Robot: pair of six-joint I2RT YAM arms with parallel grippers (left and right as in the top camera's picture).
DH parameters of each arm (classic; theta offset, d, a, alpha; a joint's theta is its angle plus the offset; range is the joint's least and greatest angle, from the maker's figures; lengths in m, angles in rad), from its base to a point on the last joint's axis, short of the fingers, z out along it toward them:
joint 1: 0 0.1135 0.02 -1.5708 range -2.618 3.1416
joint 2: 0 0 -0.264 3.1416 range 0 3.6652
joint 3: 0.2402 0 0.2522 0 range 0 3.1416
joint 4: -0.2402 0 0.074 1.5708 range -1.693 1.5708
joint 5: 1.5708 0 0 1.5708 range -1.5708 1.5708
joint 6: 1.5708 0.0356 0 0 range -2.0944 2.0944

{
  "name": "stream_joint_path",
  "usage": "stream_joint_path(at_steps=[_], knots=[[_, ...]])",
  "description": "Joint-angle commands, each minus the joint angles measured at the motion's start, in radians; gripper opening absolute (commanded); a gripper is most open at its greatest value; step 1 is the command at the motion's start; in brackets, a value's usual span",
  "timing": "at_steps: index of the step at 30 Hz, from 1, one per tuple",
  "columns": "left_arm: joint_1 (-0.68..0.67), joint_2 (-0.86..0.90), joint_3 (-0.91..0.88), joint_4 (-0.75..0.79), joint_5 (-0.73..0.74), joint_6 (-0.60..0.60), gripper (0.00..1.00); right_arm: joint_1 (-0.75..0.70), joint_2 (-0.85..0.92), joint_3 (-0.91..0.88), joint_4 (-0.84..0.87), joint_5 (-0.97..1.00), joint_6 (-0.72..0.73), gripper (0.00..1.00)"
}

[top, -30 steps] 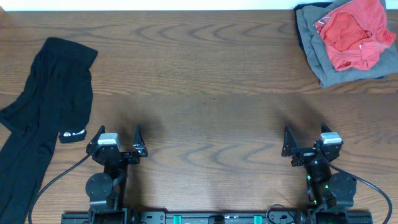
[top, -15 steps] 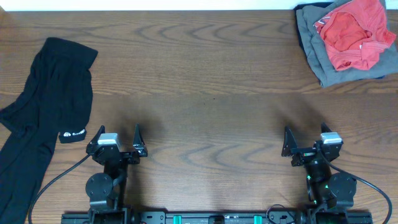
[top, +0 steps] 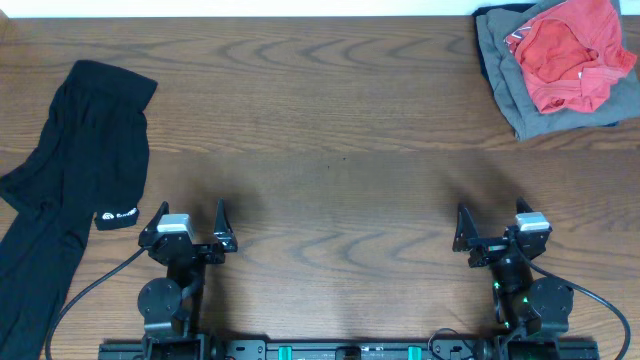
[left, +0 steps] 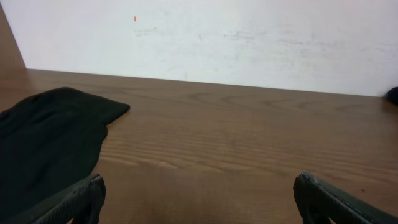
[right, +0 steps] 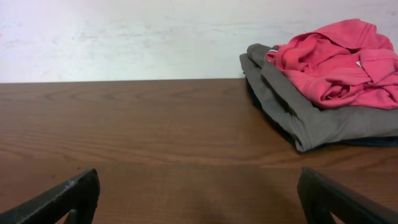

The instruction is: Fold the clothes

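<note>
Matt black cloth T-shirt (top: 70, 190) on smooth, grained wood table (top: 330, 180).

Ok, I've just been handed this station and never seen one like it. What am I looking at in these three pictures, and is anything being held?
You are looking at two robot arms mounted at one edge of a wooden table. The top-down picture comes from a fixed camera overhead; it shows the left tool and right tool, each a two-finger pincer. The other two pictures come from cameras on the wrists, looking forward between each tool's dark fingers. Both tools are open and hold nothing. On the left lies the black T-shirt, rumpled lengthwise, with a small white logo patch; this is what needs folding. At the far right corner a red garment lies on top of a folded grey garment. Neither tool touches any cloth.
</note>
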Motion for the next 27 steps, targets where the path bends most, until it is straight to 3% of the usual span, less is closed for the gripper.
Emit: stream_joint_path(at_steps=[1,27], knots=[[0.003,0.002,-0.012,-0.04,0.01,0.006,0.98,0.014,-0.005,-0.006,0.0,0.009,0.009,0.99],[0.003,0.002,-0.012,-0.04,0.01,0.006,0.98,0.014,0.037,-0.006,0.0,0.009,0.009,0.99]])
